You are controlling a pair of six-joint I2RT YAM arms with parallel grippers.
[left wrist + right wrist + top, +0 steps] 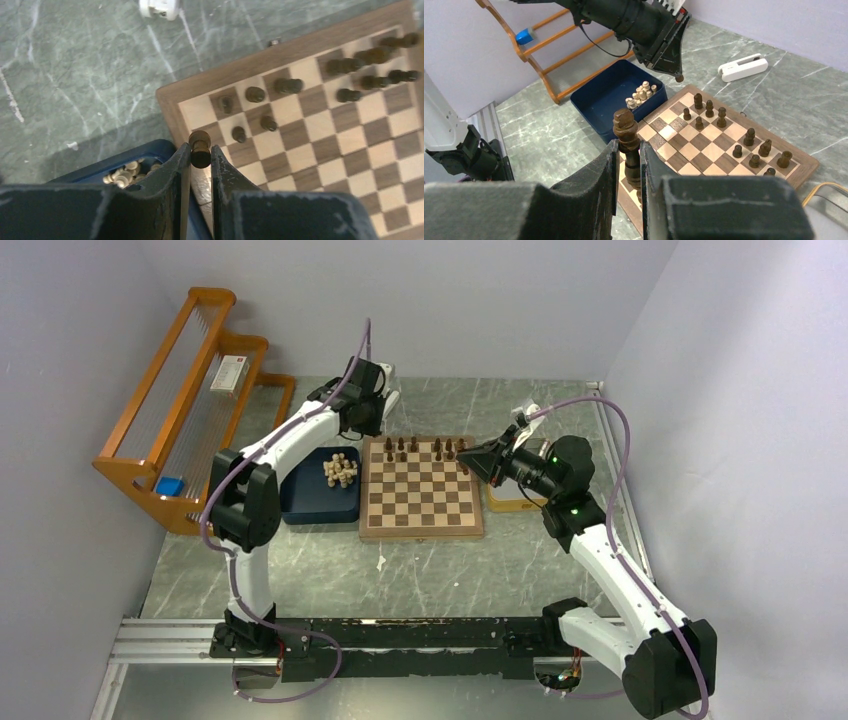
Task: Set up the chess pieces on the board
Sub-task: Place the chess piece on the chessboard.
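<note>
Dark brown turned wooden chess pieces (709,107), eleven, are standing on far rows of the checkered wooden board (711,150); left fingers (175,170) are clenching one dark pawn (200,150), right fingers (599,170) one tall dark piece (626,132).

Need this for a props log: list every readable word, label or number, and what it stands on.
No text is legible.
White box on the wooden rack: print with a red mark, too small to read.
White device on the table: no lettering visible.
</note>
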